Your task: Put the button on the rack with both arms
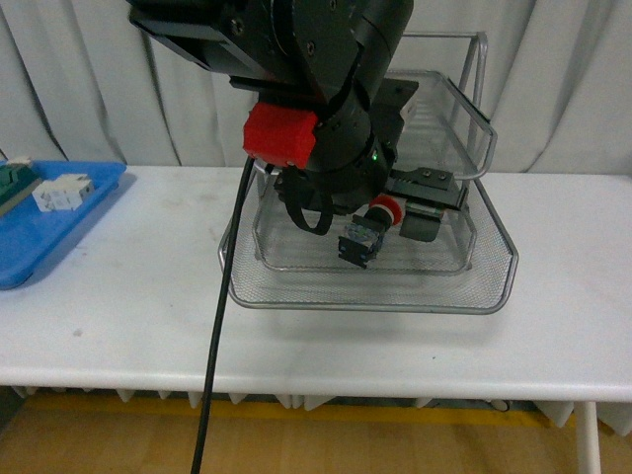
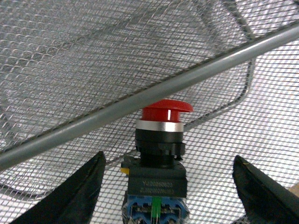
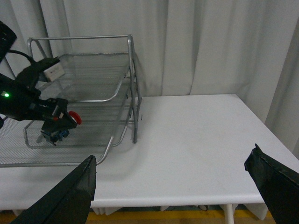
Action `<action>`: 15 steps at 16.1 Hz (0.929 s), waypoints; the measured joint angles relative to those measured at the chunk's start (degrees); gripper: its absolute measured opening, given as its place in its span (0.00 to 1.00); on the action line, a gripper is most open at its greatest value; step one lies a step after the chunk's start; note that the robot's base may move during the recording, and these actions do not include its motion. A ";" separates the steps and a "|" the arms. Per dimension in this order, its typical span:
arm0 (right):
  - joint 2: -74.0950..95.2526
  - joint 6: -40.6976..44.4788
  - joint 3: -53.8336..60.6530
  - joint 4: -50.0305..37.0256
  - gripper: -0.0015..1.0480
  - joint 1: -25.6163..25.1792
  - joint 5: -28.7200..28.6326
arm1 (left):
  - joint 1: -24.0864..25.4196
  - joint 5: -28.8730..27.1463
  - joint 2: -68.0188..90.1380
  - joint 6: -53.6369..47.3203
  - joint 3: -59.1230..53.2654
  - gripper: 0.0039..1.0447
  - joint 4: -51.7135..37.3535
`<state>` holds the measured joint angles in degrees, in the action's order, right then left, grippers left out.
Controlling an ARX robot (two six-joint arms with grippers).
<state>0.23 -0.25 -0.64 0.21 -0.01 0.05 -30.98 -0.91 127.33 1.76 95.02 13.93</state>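
one button appeared to rest on a lower mesh tray of the rack, untouched between the left gripper's spread fingers, while the right gripper, spread and empty, hovered toward three o'clock, so placing looked nearly done.

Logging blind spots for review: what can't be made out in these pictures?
- Front view: the black left arm hides the upper tiers of the silver wire-mesh rack.
- Left wrist view: the blue base of the red-capped push-button runs off the picture's edge, and its label is too blurred to read.
- Front view: the flat blue plastic tray is cut off by the edge.
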 joint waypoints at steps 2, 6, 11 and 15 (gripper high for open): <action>0.00 0.00 0.00 -0.02 0.94 0.00 0.02 | -0.98 0.04 -6.88 1.03 -7.06 0.95 -5.68; 0.00 0.00 0.00 -0.02 0.94 0.00 0.02 | -0.02 -2.67 -30.86 -0.48 -30.01 0.93 -25.20; 0.00 0.02 0.00 0.00 0.94 0.00 -0.09 | 15.52 -17.20 -61.09 -0.85 -69.33 0.40 -57.40; 0.00 0.02 0.00 0.00 0.94 0.00 -0.02 | 19.89 -10.47 -68.81 -1.07 -80.30 0.02 -57.24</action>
<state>0.23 -0.23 -0.64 0.21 -0.01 0.03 -11.09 -11.38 58.52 0.69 14.72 -43.31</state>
